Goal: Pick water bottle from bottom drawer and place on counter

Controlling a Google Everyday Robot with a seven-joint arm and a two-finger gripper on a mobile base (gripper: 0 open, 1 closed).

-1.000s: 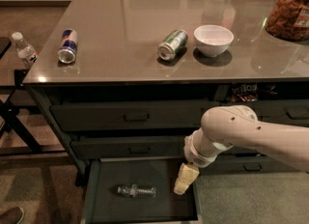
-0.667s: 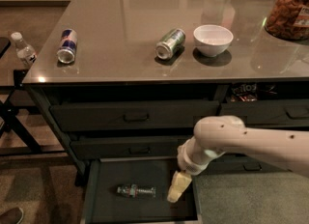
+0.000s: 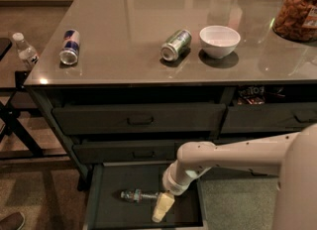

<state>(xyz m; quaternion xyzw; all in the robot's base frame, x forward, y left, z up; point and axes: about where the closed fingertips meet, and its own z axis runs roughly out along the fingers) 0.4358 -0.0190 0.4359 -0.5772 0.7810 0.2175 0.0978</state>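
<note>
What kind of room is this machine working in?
Probably an office kitchenette or break room: a glossy counter over drawers, holding a green can, a white bowl and a snack jar. The gripper hangs over the open bottom drawer near a water bottle.

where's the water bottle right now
The water bottle lies on its side on the floor of the open bottom drawer, low in the camera view and left of centre. The gripper hangs just right of it, over the drawer.

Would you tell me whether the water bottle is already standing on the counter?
No, the water bottle lies on its side in the open bottom drawer, with the gripper just beside it.
</note>
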